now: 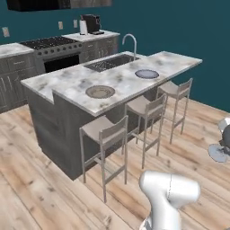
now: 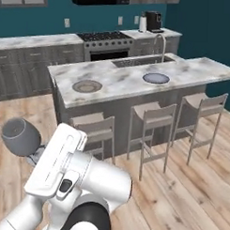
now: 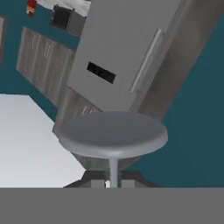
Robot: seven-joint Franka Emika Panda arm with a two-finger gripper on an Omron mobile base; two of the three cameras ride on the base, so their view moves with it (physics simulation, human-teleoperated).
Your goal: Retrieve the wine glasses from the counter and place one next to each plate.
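A wine glass is clamped by its thin stem between the fingertips of the pincer, its round foot facing the hand camera. In the right base view the glass's grey bowl hangs in the air at the end of the arm, above the wooden floor and well apart from the island. On the island's tabletop, the brownish plate lies near the front edge and the pale blue plate further along it, beside the sink. Three stools stand along that edge.
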